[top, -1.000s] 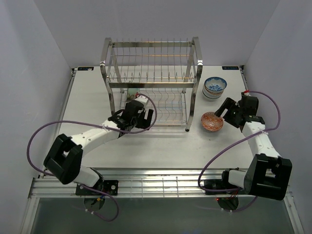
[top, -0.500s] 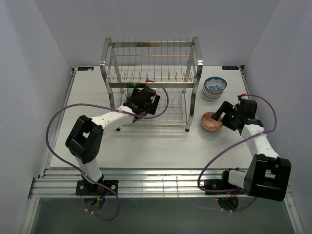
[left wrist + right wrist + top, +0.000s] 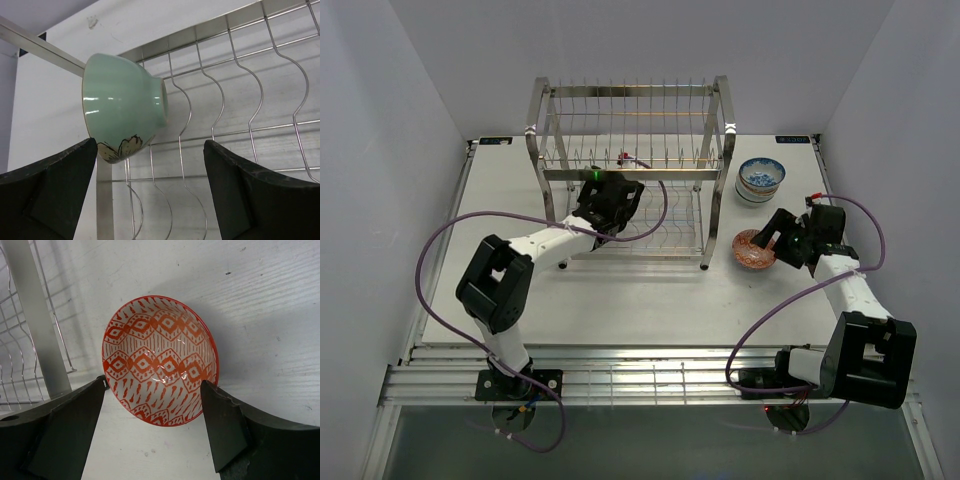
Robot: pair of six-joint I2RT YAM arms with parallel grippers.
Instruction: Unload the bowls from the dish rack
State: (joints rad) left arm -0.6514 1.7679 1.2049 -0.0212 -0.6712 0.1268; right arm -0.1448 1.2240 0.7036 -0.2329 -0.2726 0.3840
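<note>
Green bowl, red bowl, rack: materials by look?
Green bowl: likely glazed ceramic, glossy highlights on its side. Red-patterned bowl: likely glazed ceramic, glints over the painted pattern. Dish rack: metal wire, probably polished steel or chrome; thin shiny bars.

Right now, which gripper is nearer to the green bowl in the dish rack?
Left. The left gripper is open just in front of the green bowl inside the dish rack. The right gripper is outside the rack, fingers straddling the red patterned bowl on the table.

table point(image 3: 650, 300): white | on it: dish rack point(image 3: 680, 173), red bowl point(image 3: 754, 250), blue-white bowl point(image 3: 761, 178)
</note>
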